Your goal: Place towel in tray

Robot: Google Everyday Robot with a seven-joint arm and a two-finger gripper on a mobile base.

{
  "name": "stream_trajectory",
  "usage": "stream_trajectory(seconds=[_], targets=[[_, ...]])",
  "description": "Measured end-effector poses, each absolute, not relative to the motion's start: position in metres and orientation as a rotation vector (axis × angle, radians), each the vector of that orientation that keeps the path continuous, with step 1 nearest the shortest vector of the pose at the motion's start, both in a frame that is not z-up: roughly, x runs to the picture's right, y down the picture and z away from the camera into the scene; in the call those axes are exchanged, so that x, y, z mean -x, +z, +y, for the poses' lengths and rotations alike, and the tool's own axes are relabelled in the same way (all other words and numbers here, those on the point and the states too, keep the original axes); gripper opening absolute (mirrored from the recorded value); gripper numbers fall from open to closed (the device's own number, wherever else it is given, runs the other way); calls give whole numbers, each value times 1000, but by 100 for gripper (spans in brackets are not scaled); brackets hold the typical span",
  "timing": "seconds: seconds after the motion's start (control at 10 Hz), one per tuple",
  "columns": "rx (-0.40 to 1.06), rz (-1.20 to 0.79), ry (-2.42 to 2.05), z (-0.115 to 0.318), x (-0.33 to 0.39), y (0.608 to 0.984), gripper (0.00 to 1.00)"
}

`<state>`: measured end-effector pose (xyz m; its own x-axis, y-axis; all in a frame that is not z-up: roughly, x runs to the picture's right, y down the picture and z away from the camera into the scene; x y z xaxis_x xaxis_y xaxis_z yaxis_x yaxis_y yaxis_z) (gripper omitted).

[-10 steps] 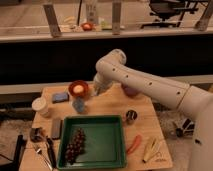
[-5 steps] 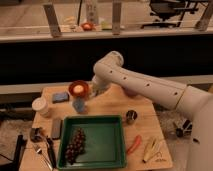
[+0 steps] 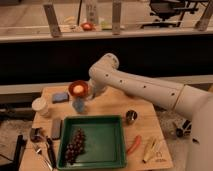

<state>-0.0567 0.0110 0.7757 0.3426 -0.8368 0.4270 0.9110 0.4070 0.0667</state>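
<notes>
A green tray (image 3: 102, 142) sits at the table's front centre with a bunch of dark grapes (image 3: 75, 146) in its left part. A small blue folded cloth, likely the towel (image 3: 60, 96), lies flat at the back left of the table. My white arm reaches in from the right, and the gripper (image 3: 86, 99) is behind the middle of the tray's far edge, mostly hidden by the wrist. It is beside a red bowl (image 3: 78, 88) and a blue object (image 3: 79, 105) right under the bowl. I cannot tell whether it touches them.
A white cup (image 3: 40, 106) and a dark block (image 3: 56, 127) stand left of the tray, with utensils (image 3: 42, 150) at the front left. A metal cup (image 3: 131, 116), a red carrot-like item (image 3: 134, 145) and a yellow item (image 3: 150, 149) lie to the right.
The arm has shifted slightly toward the red bowl. The bowl, the blue object and the blue cloth stay where they were.
</notes>
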Motion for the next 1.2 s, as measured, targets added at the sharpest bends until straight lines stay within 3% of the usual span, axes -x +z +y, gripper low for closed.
stream_trajectory(seconds=[0.6, 1.2], targets=[[240, -501, -1190, 34, 53, 762, 0], [385, -608, -1265, 84, 62, 744, 0]])
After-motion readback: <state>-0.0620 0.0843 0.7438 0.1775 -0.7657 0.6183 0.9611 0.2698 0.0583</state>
